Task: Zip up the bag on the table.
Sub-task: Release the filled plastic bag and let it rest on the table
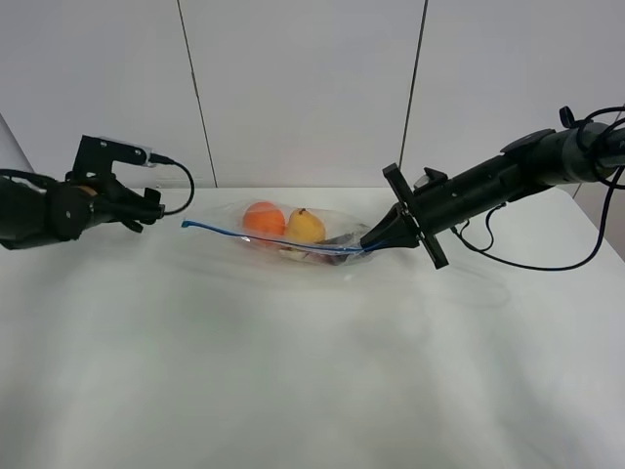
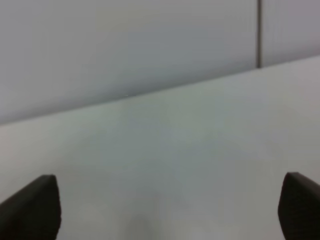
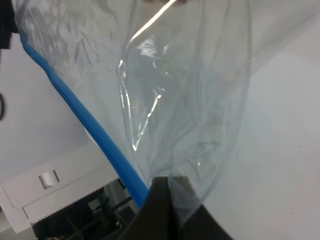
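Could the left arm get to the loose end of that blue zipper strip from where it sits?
Probably yes. The left arm's fingers are open and close to the loose end of the zipper strip, with only bare table between them.

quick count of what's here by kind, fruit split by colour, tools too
clear zip bag: 1
orange fruit: 1
yellow fruit: 1
tools: 0
total: 3
anything else inside the bag: a dark item and some pale pieces, cannot tell what

A plain white wall (image 1: pixel 303 88) fills the background, divided into panels by two thin dark seams (image 1: pixel 196 93). The right wrist view shows a white box (image 3: pixel 65 187) above dark, unclear clutter (image 3: pixel 90 220).
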`<state>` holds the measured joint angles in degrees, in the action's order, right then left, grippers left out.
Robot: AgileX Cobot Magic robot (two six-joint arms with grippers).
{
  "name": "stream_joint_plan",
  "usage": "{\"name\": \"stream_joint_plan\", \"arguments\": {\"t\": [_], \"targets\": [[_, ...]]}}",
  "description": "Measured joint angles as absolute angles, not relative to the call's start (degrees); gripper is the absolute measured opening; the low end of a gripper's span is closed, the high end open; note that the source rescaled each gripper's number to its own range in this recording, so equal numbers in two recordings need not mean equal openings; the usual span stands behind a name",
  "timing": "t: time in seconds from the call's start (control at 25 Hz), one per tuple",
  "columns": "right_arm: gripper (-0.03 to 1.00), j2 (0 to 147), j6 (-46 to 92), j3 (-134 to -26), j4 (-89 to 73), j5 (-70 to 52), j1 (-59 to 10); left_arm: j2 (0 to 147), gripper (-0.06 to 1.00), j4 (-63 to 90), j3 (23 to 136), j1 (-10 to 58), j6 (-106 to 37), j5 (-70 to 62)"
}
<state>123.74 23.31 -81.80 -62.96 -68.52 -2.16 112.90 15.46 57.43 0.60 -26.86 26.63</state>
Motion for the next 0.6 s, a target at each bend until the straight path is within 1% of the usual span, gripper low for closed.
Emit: {"name": "stream_joint_plan", "arguments": {"t": [0.24, 0.32, 0.4, 0.6], "targets": [[0.00, 123.7, 23.3, -81.8, -63.0, -68.5, -2.2, 112.8, 1.00, 15.5, 73.1, 0.0, -26.8, -11.7], [0.00, 123.7, 23.3, -81.8, -63.0, -68.6, -2.2, 112.8, 1.00, 15.5, 77.4, 0.0, -26.2, -21.9], [0.00, 123.7, 23.3, -81.8, -63.0, -68.6, -2.2, 112.8, 1.00, 15.5, 81.0, 0.0, -24.2, -31.3], [0.00, 123.7, 23.4, -81.8, -63.0, -68.7, -2.2, 112.8, 1.00, 15.0, 88.0, -1.1, -16.0, -49.7]]}}
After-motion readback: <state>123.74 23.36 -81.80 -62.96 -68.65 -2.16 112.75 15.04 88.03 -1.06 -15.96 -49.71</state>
